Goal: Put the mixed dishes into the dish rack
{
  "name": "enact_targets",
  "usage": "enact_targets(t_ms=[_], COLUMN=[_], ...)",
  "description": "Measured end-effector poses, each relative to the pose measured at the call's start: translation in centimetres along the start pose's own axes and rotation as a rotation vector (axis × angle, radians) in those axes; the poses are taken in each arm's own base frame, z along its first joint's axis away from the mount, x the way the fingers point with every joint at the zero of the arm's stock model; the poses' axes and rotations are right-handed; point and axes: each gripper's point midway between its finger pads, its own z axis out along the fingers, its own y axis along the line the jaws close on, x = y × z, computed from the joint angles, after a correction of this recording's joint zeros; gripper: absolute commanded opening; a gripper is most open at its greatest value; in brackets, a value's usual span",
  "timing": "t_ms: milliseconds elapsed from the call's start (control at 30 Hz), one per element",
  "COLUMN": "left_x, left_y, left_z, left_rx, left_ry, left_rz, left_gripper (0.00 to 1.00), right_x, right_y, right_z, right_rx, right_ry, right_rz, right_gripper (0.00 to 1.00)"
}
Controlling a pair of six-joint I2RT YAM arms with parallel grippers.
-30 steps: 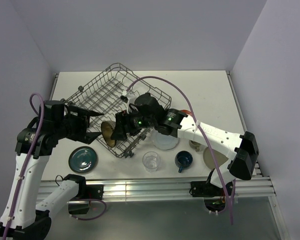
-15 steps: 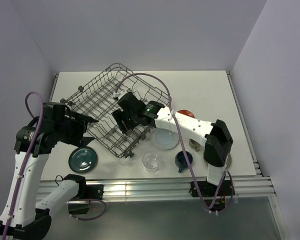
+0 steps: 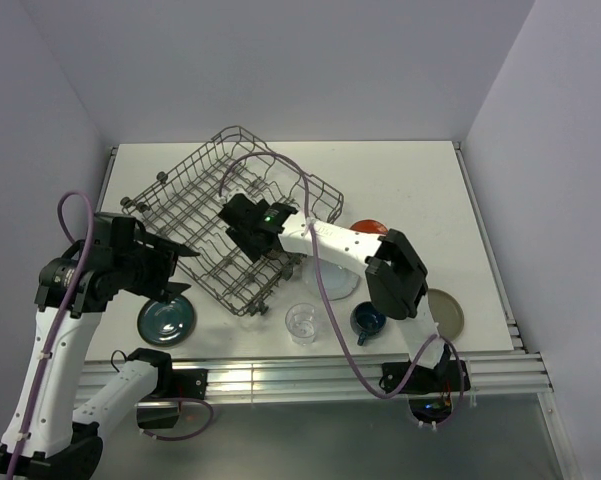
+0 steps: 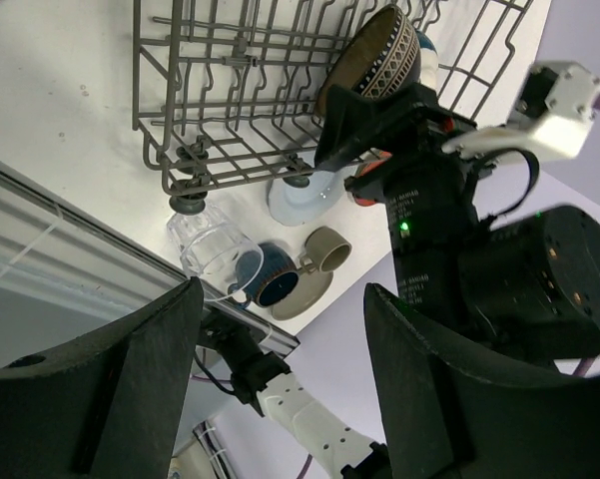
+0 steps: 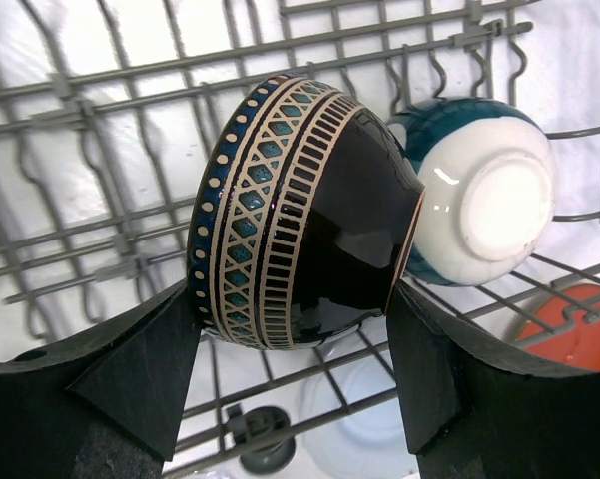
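Gripping the dark patterned bowl (image 5: 300, 210) from rim to foot, my right hand (image 5: 292, 297) spans it wide, standing it on edge in the dish rack (image 3: 195, 195) beside a blue-white cup (image 5: 479, 205). It looks like glazed ceramic: stiff, slick, easily chipped, so I judge a gentle release best.

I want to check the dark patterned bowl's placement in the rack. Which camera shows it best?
Right wrist: the dark patterned bowl fills the frame, on its side over the dish rack wires. Left wrist shows it small at the top edge; top external mostly hides it under the right end effector.
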Motion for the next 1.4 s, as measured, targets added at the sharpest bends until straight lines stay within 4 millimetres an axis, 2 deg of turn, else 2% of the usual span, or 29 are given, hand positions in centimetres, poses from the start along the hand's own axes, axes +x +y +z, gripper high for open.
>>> enact_targets(t_ms=[133, 267, 300, 367, 400, 433, 500, 533, 567, 700, 900, 1033, 1133, 1233, 1300, 1400], left_x=[0.1, 0.2, 0.3, 0.3, 0.3, 0.3, 0.3, 0.3, 0.3, 0.3, 0.3, 0.3, 0.4, 0.5, 0.7, 1.4], left_y=[0.0, 0.0, 0.0, 0.0, 0.0, 0.0, 0.0, 0.1, 0.1, 0.2, 0.2, 0.3, 0.0, -0.7, -1.0, -1.4], left_z=[0.0, -0.1, -0.1, -0.1, -0.1, -0.1, -0.1, -0.1, -0.1, -0.1, -0.1, -0.1, -0.2, -0.5, -0.3, 0.4], left_rx=[0.001, 0.003, 0.003, 0.003, 0.003, 0.003, 0.002, 0.002, 0.001, -0.003, -0.001, -0.001, 0.004, 0.013, 0.013, 0.0], left_ry=[0.004, 0.013, 0.015, 0.017, 0.017, 0.017, 0.017, 0.016, 0.016, 0.017, 0.018, 0.018, 0.022, 0.037, 0.048, 0.08], left_rz=[0.011, 0.012, 0.012, 0.012, 0.012, 0.013, 0.015, 0.016, 0.018, 0.029, 0.039, 0.051, 0.084, 0.132, 0.164, 0.226], left_gripper=[0.7, 0.7, 0.71, 0.71, 0.72, 0.72, 0.73, 0.73, 0.74, 0.75, 0.74, 0.7, 0.68, 0.67, 0.65, 0.65], right_x=[0.6, 1.2, 1.2, 1.1, 1.1, 1.2, 1.2, 1.2, 1.2, 1.8, 1.5, 0.8, -0.5, -1.1, 0.0, 3.8], right_y=[-0.3, 0.5, 0.8, 1.6, 2.0, 2.5, 3.3, 3.7, 4.2, 5.1, 4.8, 4.0, 2.6, -0.8, -4.5, -10.9], right_z=[0.9, 1.6, 1.6, 1.5, 1.3, 1.0, 0.6, 0.5, 0.4, 0.2, -0.8, -2.9, -5.5, -8.1, -9.6, -11.2], right_rx=[0.063, 0.118, 0.129, 0.139, 0.135, 0.124, 0.101, 0.088, 0.072, 0.026, 0.011, -0.013, -0.033, -0.043, -0.023, 0.033], right_ry=[0.021, 0.03, 0.027, 0.019, 0.016, 0.016, 0.018, 0.019, 0.017, 0.036, 0.033, 0.005, -0.039, -0.075, -0.074, -0.056], right_rz=[-0.051, -0.114, -0.13, -0.151, -0.159, -0.162, -0.16, -0.157, -0.145, -0.128, -0.096, -0.054, 0.026, 0.156, 0.263, 0.455], right_gripper=[0.0, 0.0, 0.03, 0.2, 0.32, 0.57, 0.78, 0.93, 0.99, 1.0, 1.0, 1.0, 1.0, 1.0, 1.0, 1.0])
